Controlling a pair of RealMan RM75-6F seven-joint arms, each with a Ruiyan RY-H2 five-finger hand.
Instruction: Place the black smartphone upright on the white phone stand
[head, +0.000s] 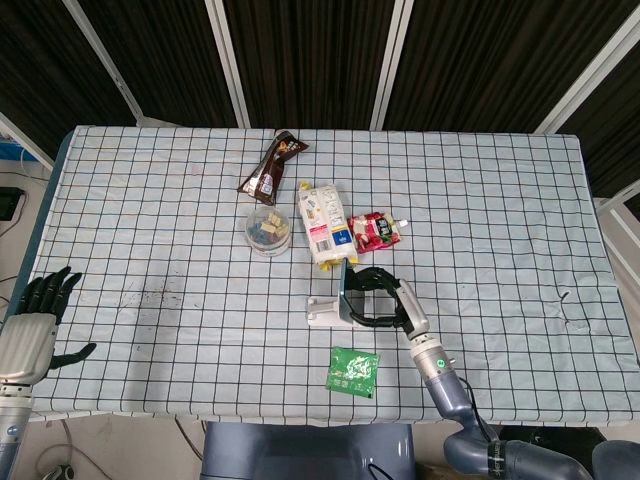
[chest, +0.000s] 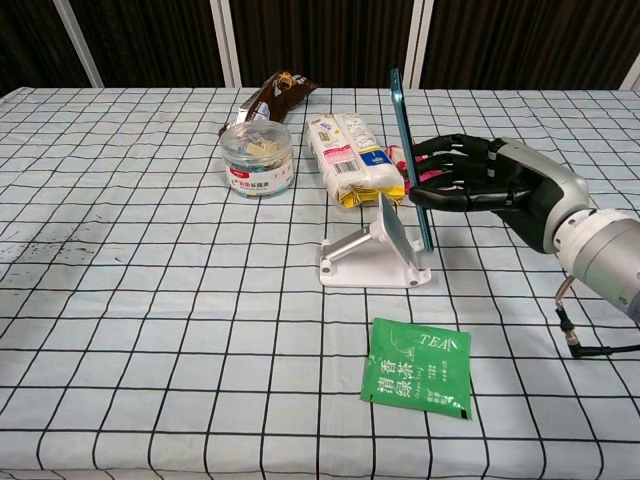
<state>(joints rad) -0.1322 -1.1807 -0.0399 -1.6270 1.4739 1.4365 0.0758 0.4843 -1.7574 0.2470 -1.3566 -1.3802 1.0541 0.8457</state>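
Right hand (chest: 470, 185) has the black smartphone (chest: 410, 160) pinched edge-on between its dark fingers (chest: 445, 150), and the phone stands nearly upright, tilted a touch, right of centre in the chest view. Its lower end sits just beside the sloped plate of the white phone stand (chest: 375, 250); whether it touches the stand's lip, I cannot tell from here. From the head view the same scene sits just below the middle of the frame: hand (head: 385, 305) curled around the thin phone (head: 345, 290), stand (head: 325, 312) immediately to its left.

Down at the lower left corner of the head view, the left hand (head: 35, 325) hangs off the table edge, fingers apart, holding nothing.

On the checked tablecloth (chest: 130, 330), a green tea sachet (chest: 420, 367) lies in front of the stand, lower centre. Behind it, in the upper middle, a clear round tub (chest: 256, 157) of small bits, a white-and-yellow snack pack (chest: 350, 155) beside it, a red pouch (head: 378, 230) peeking out behind the phone, and a brown wrapper (chest: 270, 95) farthest back.
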